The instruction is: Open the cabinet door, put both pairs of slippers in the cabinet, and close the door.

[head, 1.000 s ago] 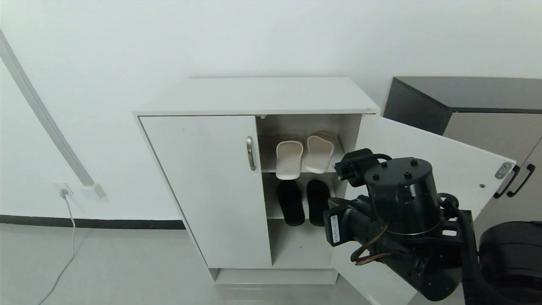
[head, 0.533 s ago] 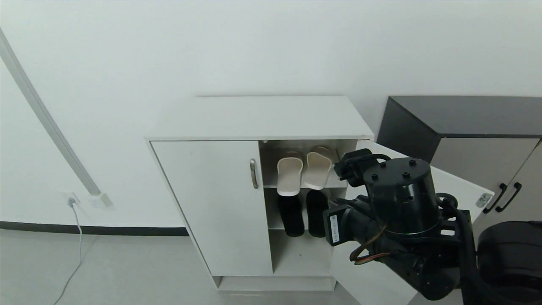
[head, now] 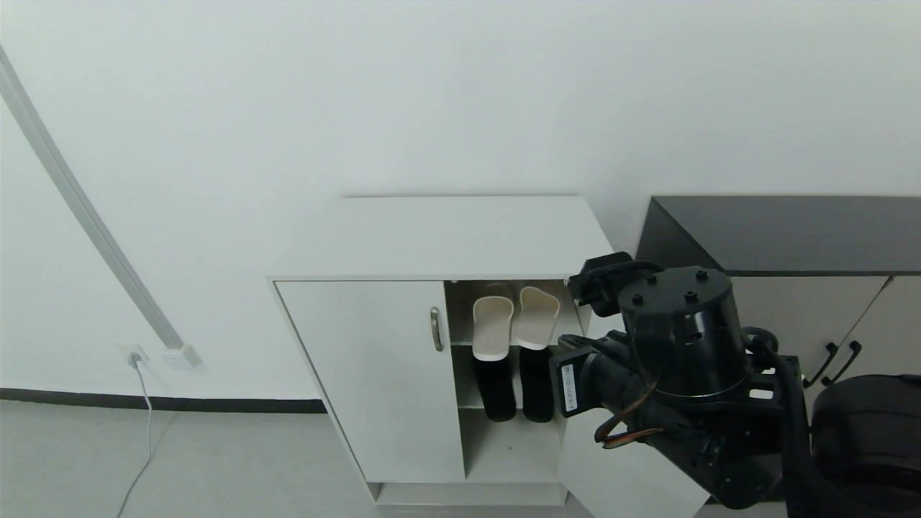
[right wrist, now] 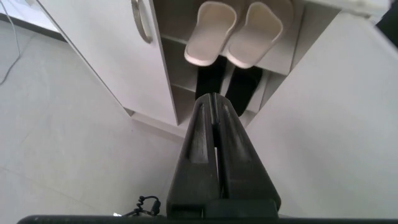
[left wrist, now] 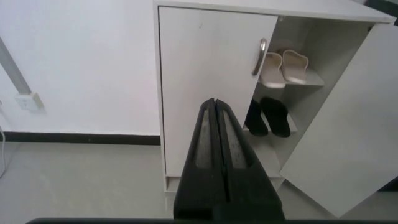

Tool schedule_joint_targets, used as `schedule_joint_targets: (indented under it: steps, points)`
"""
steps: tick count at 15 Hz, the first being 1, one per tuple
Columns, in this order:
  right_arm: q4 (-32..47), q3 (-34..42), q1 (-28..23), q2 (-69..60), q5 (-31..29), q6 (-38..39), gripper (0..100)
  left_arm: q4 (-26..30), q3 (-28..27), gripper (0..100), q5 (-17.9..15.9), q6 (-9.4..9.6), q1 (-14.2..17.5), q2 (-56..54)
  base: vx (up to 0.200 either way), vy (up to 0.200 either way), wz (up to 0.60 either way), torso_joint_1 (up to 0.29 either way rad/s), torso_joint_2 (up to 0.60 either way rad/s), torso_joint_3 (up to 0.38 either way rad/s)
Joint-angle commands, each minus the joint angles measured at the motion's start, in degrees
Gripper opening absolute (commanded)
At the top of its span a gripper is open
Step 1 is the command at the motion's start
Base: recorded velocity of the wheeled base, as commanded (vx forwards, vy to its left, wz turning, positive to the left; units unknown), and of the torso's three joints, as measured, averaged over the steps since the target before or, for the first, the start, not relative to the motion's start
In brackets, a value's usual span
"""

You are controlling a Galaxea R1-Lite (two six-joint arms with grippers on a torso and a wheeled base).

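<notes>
White two-door cabinet (head: 432,237), right door (left wrist: 336,137) swung wide, grey floor (right wrist: 62,137) in front, cream slippers (head: 493,324) on upper shelf, black slippers (head: 496,392) on shelf below, right hand (right wrist: 216,99) fingers together, short of slippers, left hand (left wrist: 214,106) likewise together.

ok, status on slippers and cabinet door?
Left gripper and right gripper shut, empty. White slippers upper shelf, black slippers shelf below. Right door open; right gripper before the opening.

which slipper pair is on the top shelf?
The cream pair, on the upper shelf; the black pair sits one level down.
</notes>
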Motion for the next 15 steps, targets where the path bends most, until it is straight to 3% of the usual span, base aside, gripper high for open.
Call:
schedule_joint_targets:
  steps: [1, 11, 15]
  points:
    - [-0.03, 0.08, 0.03, -0.04, -0.03, -0.05, 0, 0.04, 0.01, 0, 0.00, -0.01, 0.01, 0.02, 0.000, 0.000, 0.00, 0.256, -0.57, -0.325]
    - [-0.03, 0.08, -0.32, -0.13, 0.06, 0.04, 0, -0.05, 0.01, 0, 0.00, -0.10, 0.01, 0.02, 0.000, 0.000, 0.00, 0.220, -0.48, -0.268]
    - [0.06, 0.08, -0.67, 0.14, 0.14, -0.32, 0, -0.05, 0.01, 0, 0.00, -0.10, 0.01, 0.02, 0.000, 0.000, 0.00, 0.022, -0.05, -0.027]
